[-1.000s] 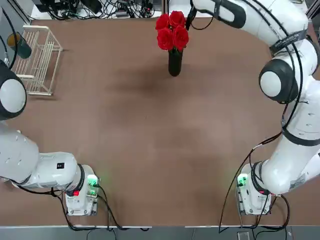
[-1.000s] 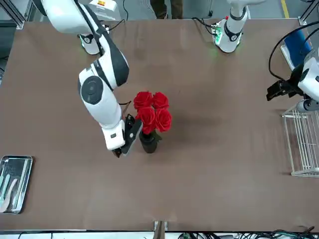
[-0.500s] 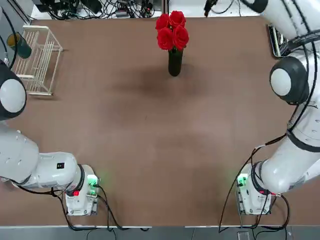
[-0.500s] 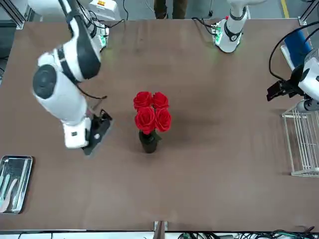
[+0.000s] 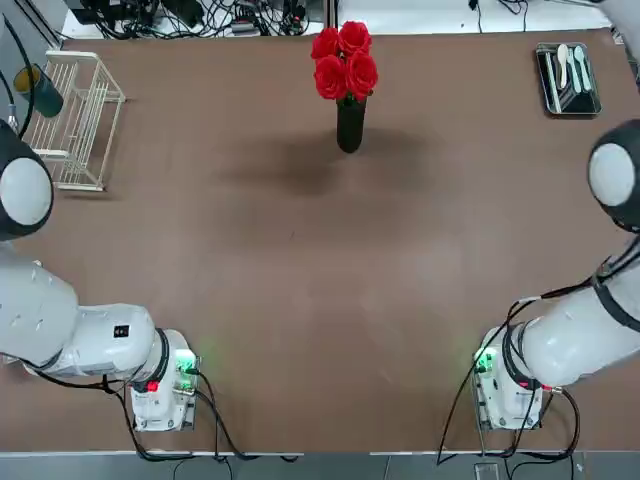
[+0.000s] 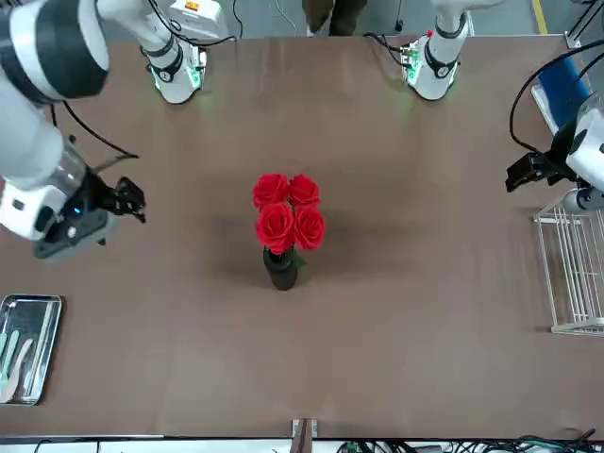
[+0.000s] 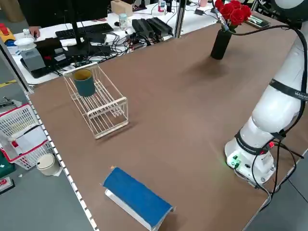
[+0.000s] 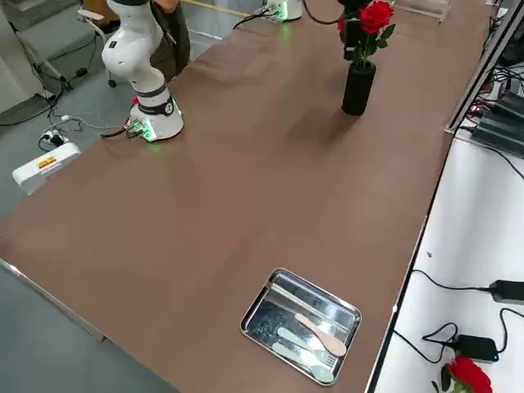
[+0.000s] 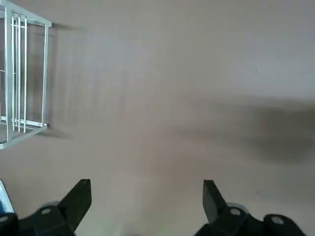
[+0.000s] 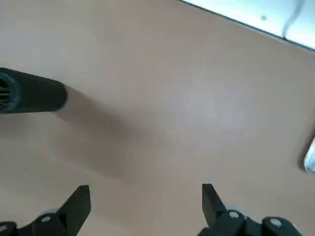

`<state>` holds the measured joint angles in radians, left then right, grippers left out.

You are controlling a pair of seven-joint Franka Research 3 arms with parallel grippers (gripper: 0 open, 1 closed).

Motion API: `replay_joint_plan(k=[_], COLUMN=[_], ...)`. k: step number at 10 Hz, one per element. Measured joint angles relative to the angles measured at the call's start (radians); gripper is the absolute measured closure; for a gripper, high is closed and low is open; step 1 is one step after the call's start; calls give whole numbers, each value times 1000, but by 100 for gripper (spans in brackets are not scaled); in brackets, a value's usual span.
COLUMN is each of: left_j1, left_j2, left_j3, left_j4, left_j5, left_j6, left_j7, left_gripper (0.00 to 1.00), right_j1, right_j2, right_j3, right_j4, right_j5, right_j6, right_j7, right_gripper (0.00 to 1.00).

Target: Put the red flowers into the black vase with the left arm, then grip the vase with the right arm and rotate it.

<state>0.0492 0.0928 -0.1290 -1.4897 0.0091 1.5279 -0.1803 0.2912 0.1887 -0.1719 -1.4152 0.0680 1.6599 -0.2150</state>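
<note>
Red flowers upright in black vase, right end effector open, well apart, left end effector open

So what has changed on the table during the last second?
The right gripper has drawn away from the vase toward the robot's right edge of the table, near the metal tray; it is open and empty. The vase, with the flowers in it, stands where it was. The left gripper has not moved and is open near the wire rack.
</note>
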Motion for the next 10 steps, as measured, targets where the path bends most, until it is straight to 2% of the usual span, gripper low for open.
replay_joint_plan(k=[2, 4, 5, 7, 10], left_j1=[0, 0, 0, 3, 5], left_j2=[0, 0, 0, 0, 0], left_j3=[0, 0, 0, 0, 1], left_j4=[0, 1, 1, 1, 1], left_j5=[0, 0, 0, 0, 0], left_j6=[0, 0, 0, 0, 0], left_j7=[0, 0, 0, 0, 0], left_gripper=[0, 0, 0, 0, 0], right_j1=[-21, -49, -61, -61, -70], right_j2=[-109, -199, -225, -245, -247], right_j3=[-98, -153, -160, -154, -166], right_j4=[-126, -232, -259, -266, -264], right_j5=[0, -4, -27, -86, -99], right_j6=[0, -2, -11, -25, -6], right_j7=[4, 12, 41, 142, 169], right_gripper=[0, 0, 0, 0, 0])
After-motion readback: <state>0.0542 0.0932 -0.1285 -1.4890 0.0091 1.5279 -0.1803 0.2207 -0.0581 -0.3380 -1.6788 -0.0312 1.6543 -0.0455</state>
